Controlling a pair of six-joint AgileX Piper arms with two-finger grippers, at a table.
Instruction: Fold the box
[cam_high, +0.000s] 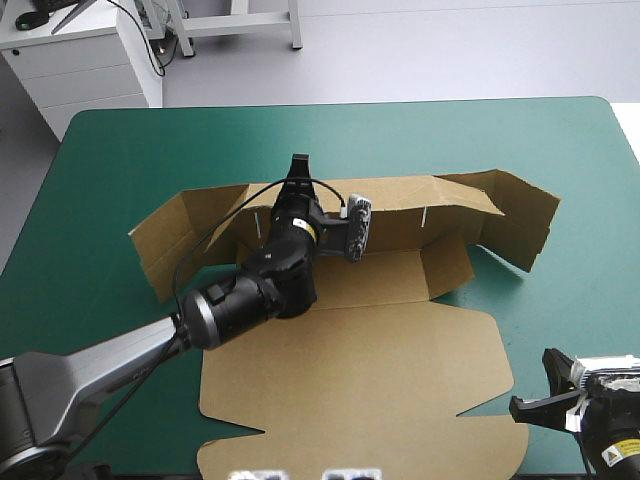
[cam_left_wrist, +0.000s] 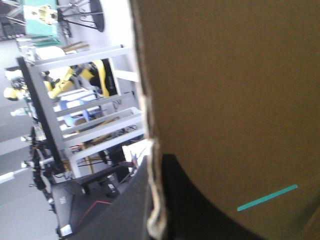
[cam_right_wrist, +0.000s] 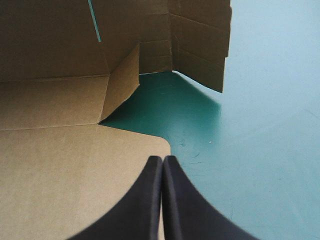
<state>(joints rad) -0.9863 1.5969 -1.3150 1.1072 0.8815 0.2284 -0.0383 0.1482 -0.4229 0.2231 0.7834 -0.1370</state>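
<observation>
The brown box (cam_high: 380, 370) lies mid-table, its lid panel flat toward the near edge. The back wall (cam_high: 400, 205) stands raised, and the side flaps (cam_high: 520, 225) angle up at both ends. My left gripper (cam_high: 298, 168) reaches over the tray floor to the back wall's top edge. In the left wrist view it (cam_left_wrist: 157, 200) is shut on the box, with the board edge (cam_left_wrist: 150, 125) between the black fingers. My right gripper (cam_high: 520, 405) is low at the near right, just off the lid's right corner. In its own view the right gripper (cam_right_wrist: 162, 160) is shut and holds nothing, with the lid (cam_right_wrist: 60, 170) beside it.
The teal-green cover (cam_high: 580, 300) runs from the box's right flap to the table's right edge. A white cabinet (cam_high: 90, 60) stands beyond the far left corner. A short inner flap (cam_right_wrist: 122, 85) rises ahead of the right gripper.
</observation>
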